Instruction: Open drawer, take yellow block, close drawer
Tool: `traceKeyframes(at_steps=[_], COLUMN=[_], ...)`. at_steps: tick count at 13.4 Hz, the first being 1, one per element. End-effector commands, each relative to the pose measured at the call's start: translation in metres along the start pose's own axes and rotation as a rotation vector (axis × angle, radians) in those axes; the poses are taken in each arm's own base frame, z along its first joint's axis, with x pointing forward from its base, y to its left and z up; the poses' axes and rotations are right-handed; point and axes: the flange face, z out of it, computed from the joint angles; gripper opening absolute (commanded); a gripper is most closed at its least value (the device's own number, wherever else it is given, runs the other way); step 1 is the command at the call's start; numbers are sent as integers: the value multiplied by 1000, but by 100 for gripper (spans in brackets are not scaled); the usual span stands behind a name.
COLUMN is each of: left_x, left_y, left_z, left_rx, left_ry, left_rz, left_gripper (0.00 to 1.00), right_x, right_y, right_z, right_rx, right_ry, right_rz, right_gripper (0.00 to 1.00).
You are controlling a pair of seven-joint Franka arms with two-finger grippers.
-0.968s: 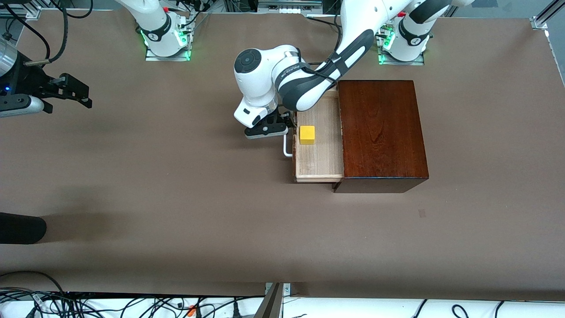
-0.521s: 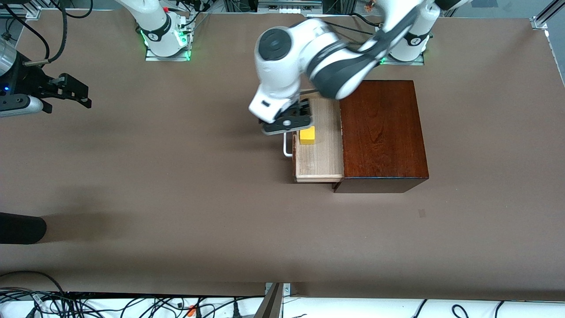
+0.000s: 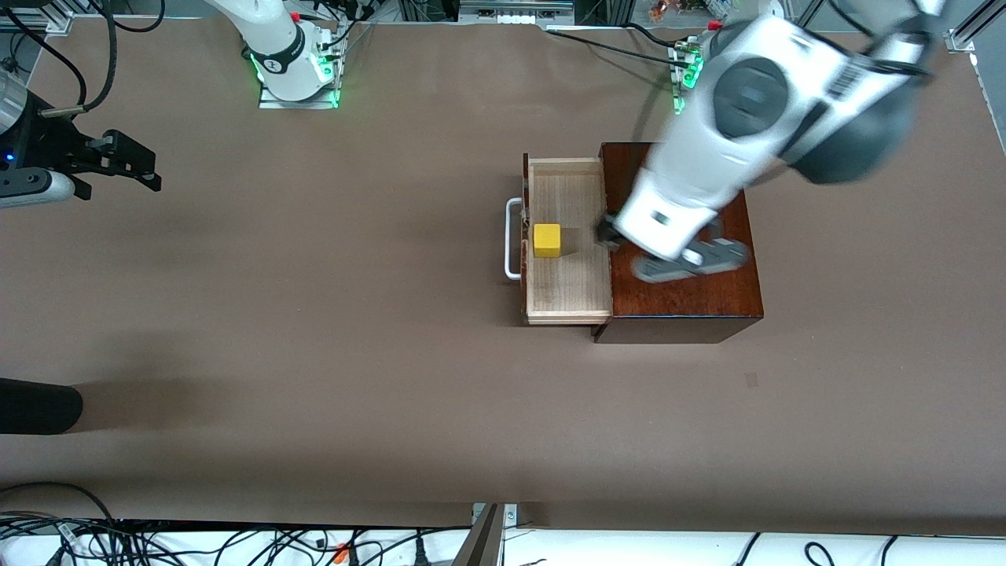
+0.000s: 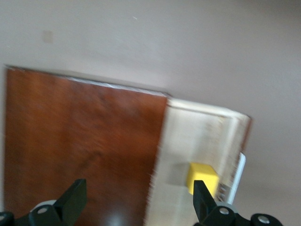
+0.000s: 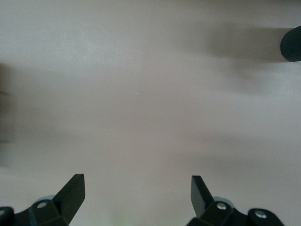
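No readable writing: yellow block (image 3: 547, 240) sits in open drawer (image 3: 570, 291).

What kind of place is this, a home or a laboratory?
Most likely a robotics lab: two arms bolted at the edge of a brown table, loose cables along its edge, and one wooden box as test prop.

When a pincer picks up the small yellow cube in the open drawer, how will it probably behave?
The small yellow cube looks rigid, so it likely keeps its shape. Flat faces suggest it will not roll. Being far smaller than the pale wooden drawer, it is probably light, though smooth sides might slip.
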Motion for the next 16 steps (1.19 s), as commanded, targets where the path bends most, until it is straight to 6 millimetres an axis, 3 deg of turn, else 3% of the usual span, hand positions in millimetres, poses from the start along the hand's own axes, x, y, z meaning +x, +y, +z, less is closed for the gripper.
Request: traceKeyframes(at_steps=[1, 4, 7, 9, 11, 13, 14, 16], left_x=[13, 40, 61, 62, 54, 39, 28, 5], left_y=[-32, -79, -142, -183, -214, -234, -238, -236], left_z=[-1, -7, -20, -30, -45, -65, -77, -98], left_rx=[-11, -13, -36, -58, -60, -59, -52, -41], left_ry=[-18, -2, -6, -8, 6, 8, 3, -5], left_rz=[8, 73, 117, 164, 196, 208, 209, 220], left_gripper=[100, 100, 100, 100, 100, 100, 100, 100], right_x=[-5, -1, 9, 12, 10, 9, 6, -2], right_y=[-5, -9, -34, -63, -78, -126, -150, -202], right_z=[-9, -5, -3, -7, -11, -11, -18, -9], right_rx=[-2, 7, 28, 22, 31, 31, 35, 38], right_ry=[6, 10, 29, 36, 40, 50, 64, 48], right_rz=[-15, -26, -102, -144, -172, -274, -313, -406], right_gripper=[100, 100, 100, 100, 100, 100, 100, 100])
